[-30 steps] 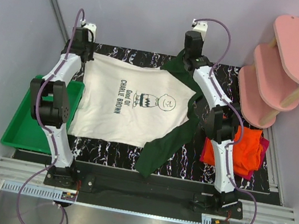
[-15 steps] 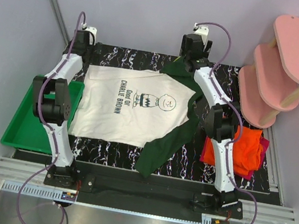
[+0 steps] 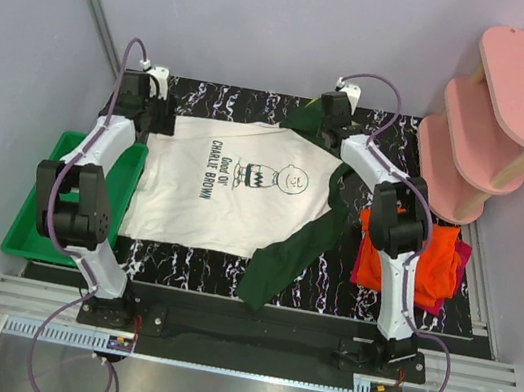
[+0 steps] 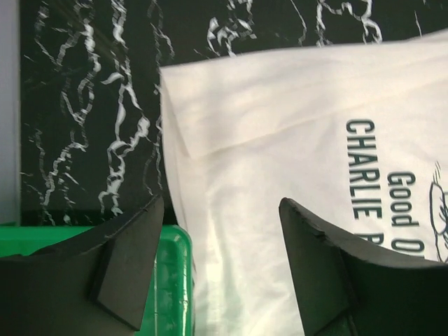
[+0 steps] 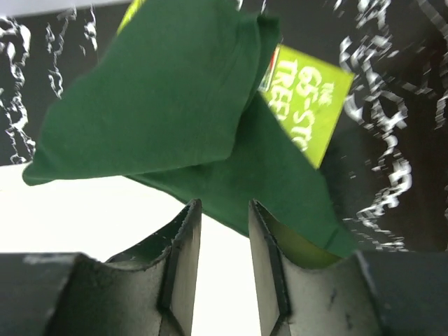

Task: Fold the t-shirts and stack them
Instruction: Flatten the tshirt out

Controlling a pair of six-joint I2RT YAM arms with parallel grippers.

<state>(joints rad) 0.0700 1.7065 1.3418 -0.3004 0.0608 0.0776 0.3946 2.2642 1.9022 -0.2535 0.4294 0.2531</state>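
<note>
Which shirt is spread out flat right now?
The cream Charlie Brown shirt, laid open mid-table. The orange shirt and red shirt sit piled at the right edge.

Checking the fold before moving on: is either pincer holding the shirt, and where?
Nothing is held: left pincer stands open and right pincer is closing, both over the cream shirt.

Cream t-shirt (image 3: 233,186) lay spread, print up.
We saw left gripper (image 3: 162,118) and right gripper (image 3: 323,126) at its far corners, orange t-shirt (image 3: 439,260) heaped rightward.
</note>
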